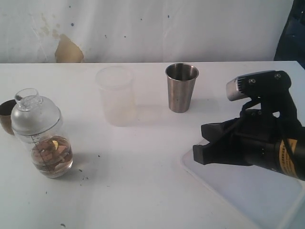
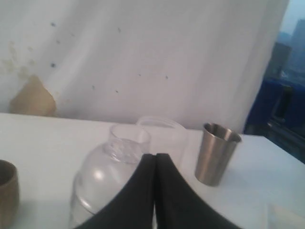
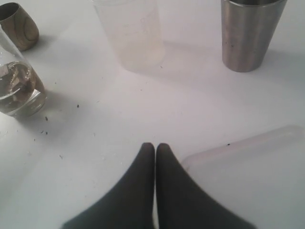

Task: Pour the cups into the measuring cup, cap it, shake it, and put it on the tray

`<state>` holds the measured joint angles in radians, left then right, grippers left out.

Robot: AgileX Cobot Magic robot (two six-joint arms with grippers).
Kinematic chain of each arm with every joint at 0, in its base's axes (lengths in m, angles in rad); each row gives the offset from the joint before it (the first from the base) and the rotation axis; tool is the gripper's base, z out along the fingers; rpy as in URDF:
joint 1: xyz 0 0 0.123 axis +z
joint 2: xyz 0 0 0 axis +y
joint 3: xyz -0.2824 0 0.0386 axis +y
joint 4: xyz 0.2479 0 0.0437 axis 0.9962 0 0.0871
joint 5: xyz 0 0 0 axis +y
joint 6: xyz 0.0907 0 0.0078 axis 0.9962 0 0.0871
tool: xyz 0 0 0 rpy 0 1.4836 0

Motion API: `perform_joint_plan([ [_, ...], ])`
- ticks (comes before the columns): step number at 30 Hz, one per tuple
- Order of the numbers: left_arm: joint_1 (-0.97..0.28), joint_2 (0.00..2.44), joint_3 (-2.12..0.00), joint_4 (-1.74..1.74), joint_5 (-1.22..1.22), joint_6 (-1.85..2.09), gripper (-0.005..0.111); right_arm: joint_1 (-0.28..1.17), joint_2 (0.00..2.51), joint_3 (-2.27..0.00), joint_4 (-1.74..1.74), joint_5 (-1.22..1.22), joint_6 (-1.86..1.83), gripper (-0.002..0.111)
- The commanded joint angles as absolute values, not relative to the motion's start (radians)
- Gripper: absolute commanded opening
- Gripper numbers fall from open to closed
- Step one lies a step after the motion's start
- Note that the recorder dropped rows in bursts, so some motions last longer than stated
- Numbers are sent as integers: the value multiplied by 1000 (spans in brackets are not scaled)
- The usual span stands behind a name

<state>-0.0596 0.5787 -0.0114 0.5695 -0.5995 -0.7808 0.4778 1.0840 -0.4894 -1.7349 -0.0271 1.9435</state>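
The measuring cup (image 1: 43,143) stands at the left, capped with a clear dome lid (image 1: 34,112), with brownish contents at its bottom. The brown wooden cup (image 1: 5,117) sits just behind it at the table's left edge. The steel tumbler (image 1: 181,87) stands upright at the back centre. The white tray (image 1: 238,195) lies at the front right. My right gripper (image 1: 200,143) hovers over the tray's near corner (image 3: 248,143), shut and empty (image 3: 155,145). My left gripper (image 2: 155,156) is shut and empty, just in front of the dome lid (image 2: 102,176); the exterior view does not show it.
A frosted milky-white plastic cup (image 1: 116,100) stands upright between the measuring cup and the steel tumbler. Small dark specks lie on the white table (image 1: 143,181) near the measuring cup. A stained white cloth (image 1: 143,28) hangs behind the table.
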Motion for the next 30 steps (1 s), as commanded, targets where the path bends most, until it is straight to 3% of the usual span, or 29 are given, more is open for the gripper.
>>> perform_joint_plan([
  [1, -63, 496, 0, 436, -526, -687, 0, 477, 1079, -487, -1744, -6, 1935, 0],
  [6, -63, 442, 0, 568, -537, -747, 0, 477, 1078, -487, -1744, 0, 1935, 0],
  [10, -63, 396, 0, 576, -498, -762, 0, 477, 1004, -452, -1744, 150, 1978, 0],
  [19, -63, 377, 0, 570, -452, -762, 0, 543, 524, -309, -1744, 345, 2045, 0],
  [24, -63, 377, 0, 570, -452, -762, 0, 618, 307, -235, -1744, 635, 2104, 0],
  [30, -63, 377, 0, 570, -453, -769, 0, 660, 375, -251, -1744, 860, 2104, 0],
])
